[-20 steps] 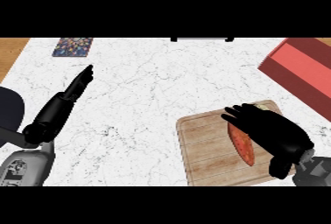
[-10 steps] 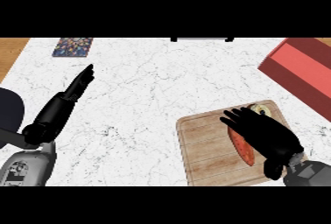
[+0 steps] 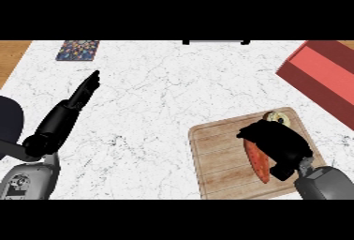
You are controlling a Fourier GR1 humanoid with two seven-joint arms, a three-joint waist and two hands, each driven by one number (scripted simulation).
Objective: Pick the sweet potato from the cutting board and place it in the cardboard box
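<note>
On the cutting board (image 3: 224, 154), right hand (image 3: 276, 145) curls around the sweet potato (image 3: 258, 161); secure it before lifting. Left hand (image 3: 69, 110) rests open.

White marble counter (image 3: 166, 93) with wooden cutting board (image 3: 221, 159), red cardboard box (image 3: 325, 75), patterned coaster (image 3: 77, 50).

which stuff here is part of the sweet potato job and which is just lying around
Part of the job:
- sweet potato
- cutting board
- red box
- right hand, curled over the potato

Lying about:
- patterned card, far left corner
- small round item at the board's far edge
- left hand, resting open
</note>
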